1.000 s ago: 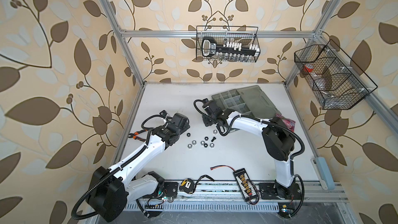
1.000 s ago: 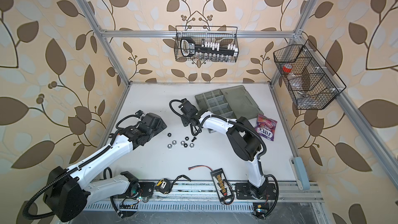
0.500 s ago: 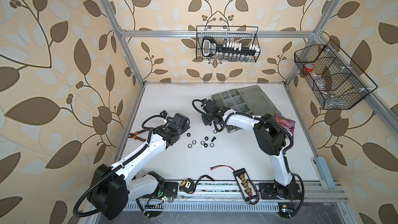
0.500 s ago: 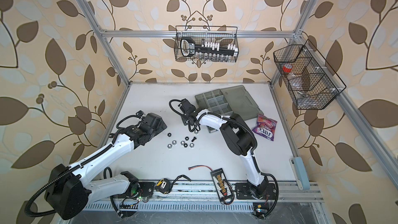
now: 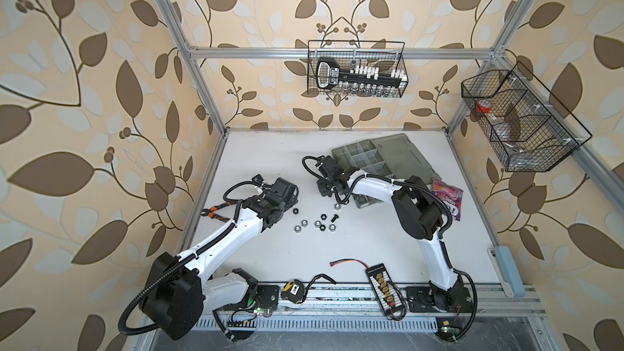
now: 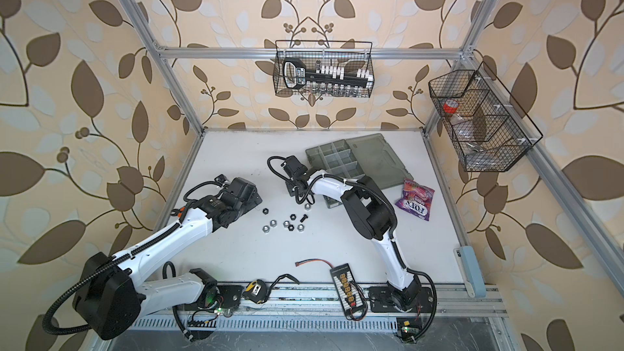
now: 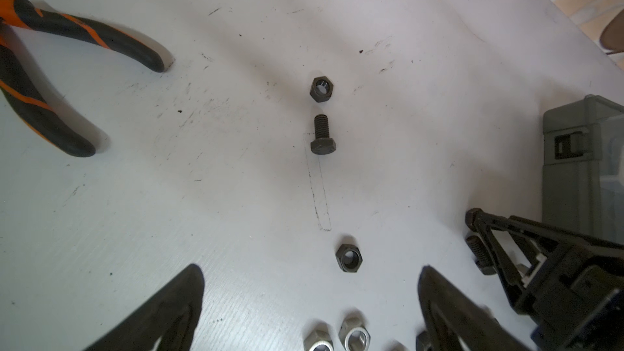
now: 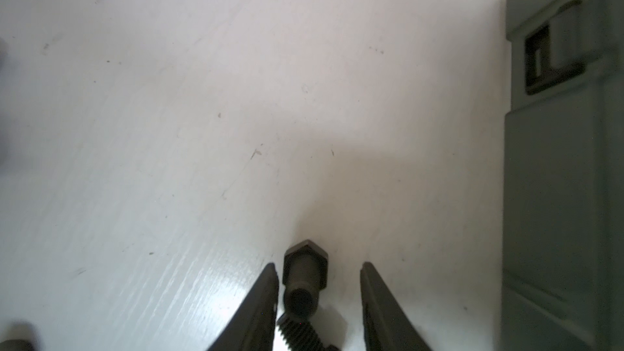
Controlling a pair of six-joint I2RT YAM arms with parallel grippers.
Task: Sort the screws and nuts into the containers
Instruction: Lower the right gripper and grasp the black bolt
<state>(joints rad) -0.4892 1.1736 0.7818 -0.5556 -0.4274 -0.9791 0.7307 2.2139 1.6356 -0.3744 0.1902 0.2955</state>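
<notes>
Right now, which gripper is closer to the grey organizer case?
Right. The right gripper sits right beside the organizer case, at its latch side, straddling a black bolt. The left gripper hangs open farther left, beyond the scattered nuts.

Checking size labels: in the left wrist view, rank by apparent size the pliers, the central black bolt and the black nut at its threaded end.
1. pliers, though partly cropped
2. black bolt
3. black nut, roughly matching the bolt's head
</notes>
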